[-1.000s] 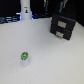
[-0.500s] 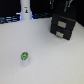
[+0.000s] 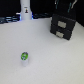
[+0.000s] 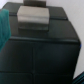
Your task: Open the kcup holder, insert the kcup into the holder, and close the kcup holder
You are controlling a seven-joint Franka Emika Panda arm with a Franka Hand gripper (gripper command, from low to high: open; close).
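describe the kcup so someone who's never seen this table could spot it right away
Start at the kcup holder, the black box with two pale handles at the far side of the white table, toward the exterior view's right. From there look nearer and to the exterior view's left, where the kcup sits alone. It is tiny, white, green-topped, unlike the taller white arm base at the back.

The arm (image 3: 64, 6) hangs at the far edge, its claw near the kcup holder.

We see the kcup holder (image 3: 63, 26) standing on the table (image 3: 47, 57) toward the exterior view's right and far side. The kcup (image 3: 24, 57) sits well apart from it, nearer the camera and toward the exterior view's left. The robot arm's base stands at the far edge, left of the holder.
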